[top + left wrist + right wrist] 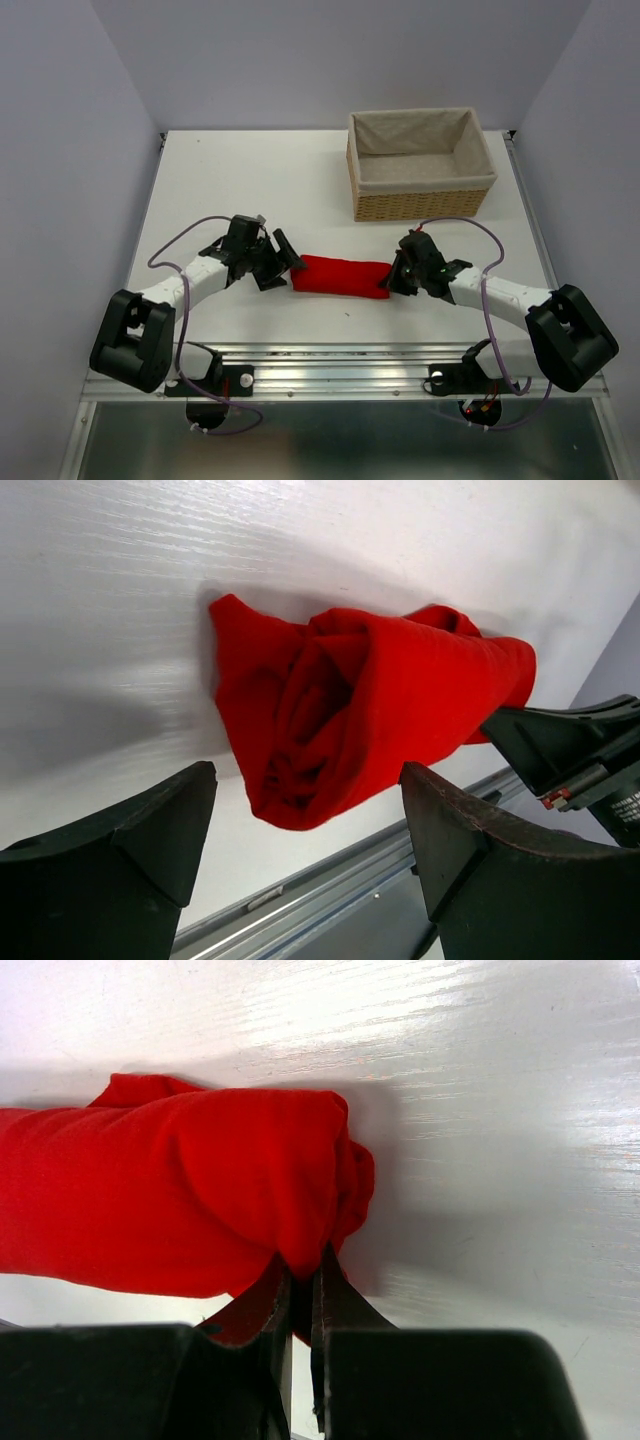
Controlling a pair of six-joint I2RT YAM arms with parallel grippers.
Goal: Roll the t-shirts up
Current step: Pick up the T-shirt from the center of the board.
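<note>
The bright red cloth t-shirt [340, 277] looks soft, thin and matt, creased at its rolled end. The white desk [250, 190] shows faint wood grain under a glossy sheen. Toward one o'clock, the rectangular woven wicker basket [420, 205] looks coarse and is lined with matt beige fabric. The left end effector [308, 780] has matt black plastic fingers [130, 860].

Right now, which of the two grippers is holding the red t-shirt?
The right gripper: its jaws are shut on the cloth at one end of the rolled t-shirt. The left gripper stands open at the other end, gripping nothing.
</note>
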